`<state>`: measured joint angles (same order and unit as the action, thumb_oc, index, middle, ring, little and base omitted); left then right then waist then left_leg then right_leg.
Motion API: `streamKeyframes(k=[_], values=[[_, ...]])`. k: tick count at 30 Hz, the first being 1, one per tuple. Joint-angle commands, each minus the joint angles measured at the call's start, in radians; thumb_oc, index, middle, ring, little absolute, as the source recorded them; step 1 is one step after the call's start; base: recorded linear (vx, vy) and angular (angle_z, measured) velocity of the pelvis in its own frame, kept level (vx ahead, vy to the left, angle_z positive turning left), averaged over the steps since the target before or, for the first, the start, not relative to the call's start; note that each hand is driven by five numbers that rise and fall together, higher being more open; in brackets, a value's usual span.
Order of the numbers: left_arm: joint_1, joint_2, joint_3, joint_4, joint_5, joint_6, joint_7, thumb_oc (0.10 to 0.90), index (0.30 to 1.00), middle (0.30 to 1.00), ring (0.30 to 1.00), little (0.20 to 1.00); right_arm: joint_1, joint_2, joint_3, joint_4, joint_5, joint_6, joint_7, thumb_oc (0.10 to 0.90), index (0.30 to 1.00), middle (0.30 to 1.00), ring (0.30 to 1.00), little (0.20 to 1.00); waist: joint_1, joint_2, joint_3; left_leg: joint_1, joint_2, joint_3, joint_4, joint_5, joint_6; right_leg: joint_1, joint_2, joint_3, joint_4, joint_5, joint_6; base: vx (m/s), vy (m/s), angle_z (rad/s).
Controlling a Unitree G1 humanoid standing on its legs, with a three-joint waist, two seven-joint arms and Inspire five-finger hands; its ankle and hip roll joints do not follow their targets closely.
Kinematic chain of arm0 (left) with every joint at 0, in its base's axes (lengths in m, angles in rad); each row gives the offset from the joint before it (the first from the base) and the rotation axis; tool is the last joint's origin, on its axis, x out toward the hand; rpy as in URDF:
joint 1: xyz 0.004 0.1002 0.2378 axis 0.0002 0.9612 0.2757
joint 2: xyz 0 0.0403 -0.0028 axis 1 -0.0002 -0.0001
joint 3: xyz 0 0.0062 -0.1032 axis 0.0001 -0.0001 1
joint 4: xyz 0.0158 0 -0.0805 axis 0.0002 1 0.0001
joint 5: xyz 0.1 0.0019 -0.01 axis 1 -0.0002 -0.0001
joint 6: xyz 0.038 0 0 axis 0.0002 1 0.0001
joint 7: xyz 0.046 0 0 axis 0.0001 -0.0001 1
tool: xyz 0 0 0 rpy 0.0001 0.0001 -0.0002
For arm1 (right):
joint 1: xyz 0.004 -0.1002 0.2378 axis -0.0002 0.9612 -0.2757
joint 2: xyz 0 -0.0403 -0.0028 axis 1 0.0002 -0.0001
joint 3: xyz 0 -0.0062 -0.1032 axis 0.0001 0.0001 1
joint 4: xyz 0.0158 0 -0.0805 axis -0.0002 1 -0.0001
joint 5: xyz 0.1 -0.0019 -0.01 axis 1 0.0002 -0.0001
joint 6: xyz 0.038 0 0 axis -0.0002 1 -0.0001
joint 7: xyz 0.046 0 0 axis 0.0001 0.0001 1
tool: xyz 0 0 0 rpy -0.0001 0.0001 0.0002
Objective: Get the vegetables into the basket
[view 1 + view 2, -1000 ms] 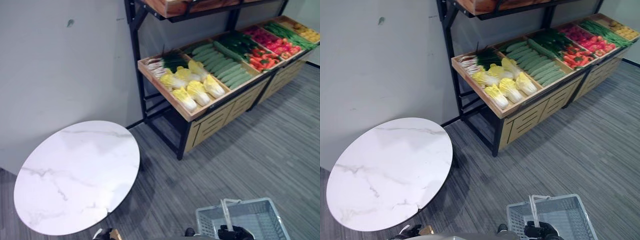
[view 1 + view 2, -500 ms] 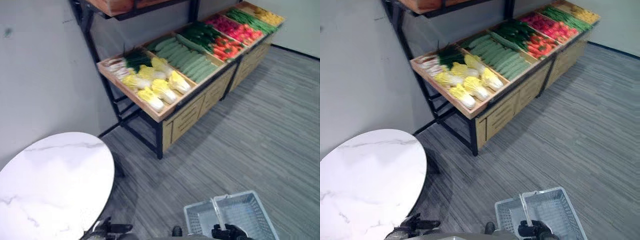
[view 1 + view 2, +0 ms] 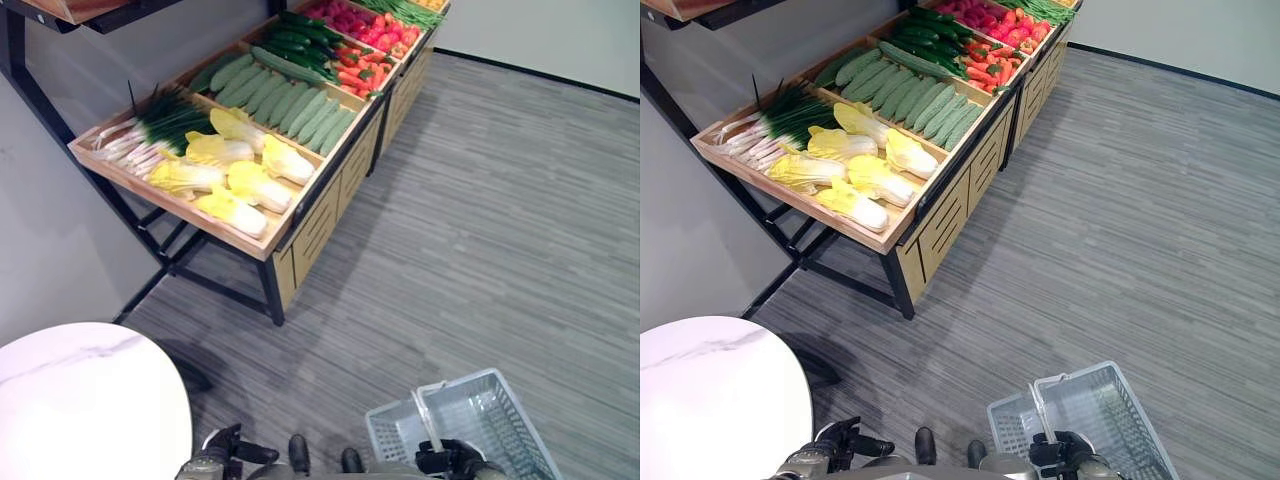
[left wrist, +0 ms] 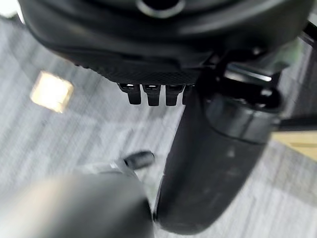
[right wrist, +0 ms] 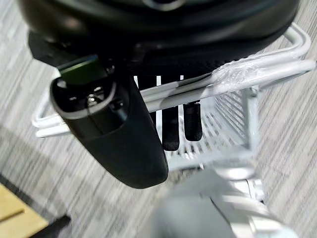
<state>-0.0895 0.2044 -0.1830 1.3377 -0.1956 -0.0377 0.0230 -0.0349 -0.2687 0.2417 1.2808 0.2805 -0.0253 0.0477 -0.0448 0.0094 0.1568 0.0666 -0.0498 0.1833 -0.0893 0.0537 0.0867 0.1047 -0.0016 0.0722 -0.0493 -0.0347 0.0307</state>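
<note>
Right hand [image 5: 148, 124] curled round both basket [image 3: 480, 415] handles, six cabbages [image 3: 230, 175]

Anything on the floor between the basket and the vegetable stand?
No: bare grey carpet lies between the basket and the vegetable stand, as both eye views show.

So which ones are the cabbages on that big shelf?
Find the long wooden stand by the wall. In its nearest bin, next to the green onions, lie the cabbages. They are the only pale yellow, leafy heads; the cucumbers in the next bin are smooth, long and green.
</note>
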Motion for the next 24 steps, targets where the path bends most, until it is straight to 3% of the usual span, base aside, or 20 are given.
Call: streamKeyframes(k=[1, 8, 10, 15, 16, 17, 18, 21, 23, 24], values=[[-0.001, 0.017, -0.02, 0.029, 0.049, -0.012, 0.009, 0.9, 1.0, 1.0, 1.0, 1.0, -0.06, 0.003, -0.011, -0.008, 0.0, -0.036, 0.021, 0.4, 0.3, 0.3, 0.3, 0.3, 0.017, -0.006, -0.032, 0.046, 0.01, -0.004, 0.02, -0.118, -0.043, -0.061, -0.036, 0.006, 0.0, 0.048, 0.076, 0.0, 0.095, -0.31], [-0.014, 0.021, -0.056, 0.017, 0.091, -0.013, 0.008, 0.9, 1.0, 1.0, 1.0, 1.0, -0.067, 0.008, -0.018, -0.006, 0.011, -0.036, 0.019, 0.4, 0.3, 0.3, 0.3, 0.3, -0.009, 0.005, -0.025, 0.056, -0.002, 0.064, 0.002, -0.13, -0.023, -0.111, -0.039, 0.068, 0.021, 0.092, 0.122, -0.04, 0.139, -0.31], [-0.033, 0.024, -0.076, 0.006, 0.101, -0.015, 0.012, 0.9, 1.0, 1.0, 1.0, 1.0, -0.077, 0.008, -0.016, -0.019, 0.016, -0.038, 0.015, 0.4, 0.3, 0.3, 0.3, 0.3, -0.028, 0.003, -0.012, 0.028, -0.002, 0.1, 0.002, -0.131, -0.023, -0.161, -0.042, 0.086, 0.029, 0.136, 0.146, -0.13, 0.122, -0.43], [-0.052, 0.028, -0.096, -0.005, 0.111, -0.014, 0.011, 0.9, 1.0, 1.0, 1.0, 1.0, -0.092, -0.004, 0.008, -0.028, -0.027, -0.036, 0.009, 0.4, 0.3, 0.3, 0.3, 0.3, -0.031, -0.001, -0.003, -0.008, 0.003, 0.139, 0.002, -0.132, -0.025, -0.217, -0.047, 0.072, 0.038, 0.163, 0.164, -0.09, 0.061, -0.36], [-0.057, 0.031, -0.102, -0.005, 0.118, -0.014, 0.012, 0.9, 1.0, 1.0, 1.0, 1.0, -0.096, -0.005, 0.017, -0.032, -0.043, -0.035, 0.003, 0.4, 0.3, 0.3, 0.3, 0.3, -0.028, 0.0, 0.008, -0.01, 0.009, 0.155, 0.002, -0.129, -0.025, -0.236, -0.053, 0.03, 0.061, 0.164, 0.162, -0.03, 0.025, -0.47], [-0.059, 0.039, -0.104, -0.006, 0.131, -0.008, 0.008, 0.9, 1.0, 1.0, 1.0, 1.0, -0.093, -0.002, 0.024, -0.047, -0.048, -0.035, 0.002, 0.4, 0.3, 0.3, 0.3, 0.3, -0.024, 0.01, 0.028, -0.001, 0.032, 0.174, 0.002, -0.135, -0.033, -0.231, -0.093, -0.152, 0.119, 0.099, 0.138, -0.02, 0.032, -0.65], [-0.058, 0.044, -0.099, -0.004, 0.138, -0.004, 0.011, 0.9, 1.0, 1.0, 1.0, 1.0, -0.09, 0.002, 0.032, -0.051, -0.05, -0.039, 0.003, 0.4, 0.3, 0.3, 0.3, 0.3, -0.013, 0.016, 0.034, 0.009, 0.046, 0.202, 0.002, -0.135, -0.036, -0.217, -0.125, -0.275, 0.164, 0.061, 0.12, 0.01, 0.012, -1.2], [-0.043, 0.055, -0.077, -0.001, 0.135, 0.004, 0.013, 0.9, 1.0, 1.0, 1.0, 1.0, -0.094, 0.007, 0.043, -0.05, -0.049, -0.043, 0.01, 0.4, 0.3, 0.3, 0.3, 0.3, -0.011, 0.008, 0.025, 0.03, 0.051, 0.243, 0.002, -0.142, -0.039, -0.175, -0.134, -0.309, 0.208, 0.019, 0.105, 0.05, -0.074, -0.88], [-0.034, 0.047, -0.068, 0.012, 0.137, 0.004, 0.009, 0.9, 1.0, 1.0, 1.0, 1.0, -0.092, 0.007, 0.037, -0.032, -0.045, -0.041, 0.012, 0.4, 0.3, 0.3, 0.3, 0.3, 0.0, 0.001, -0.006, 0.032, 0.043, 0.258, 0.002, -0.142, -0.045, -0.123, -0.118, -0.273, 0.089, 0.052, 0.117, 0.06, -0.182, -0.67], [-0.034, 0.047, -0.069, 0.013, 0.137, 0.004, 0.009, 0.9, 1.0, 1.0, 1.0, 1.0, -0.092, 0.007, 0.037, -0.032, -0.044, -0.042, 0.012, 0.4, 0.3, 0.3, 0.3, 0.3, 0.001, 0.001, -0.006, 0.032, 0.043, 0.258, 0.002, -0.142, -0.045, -0.123, -0.118, -0.273, 0.088, 0.053, 0.116, 0.04, -0.15, -0.27]])
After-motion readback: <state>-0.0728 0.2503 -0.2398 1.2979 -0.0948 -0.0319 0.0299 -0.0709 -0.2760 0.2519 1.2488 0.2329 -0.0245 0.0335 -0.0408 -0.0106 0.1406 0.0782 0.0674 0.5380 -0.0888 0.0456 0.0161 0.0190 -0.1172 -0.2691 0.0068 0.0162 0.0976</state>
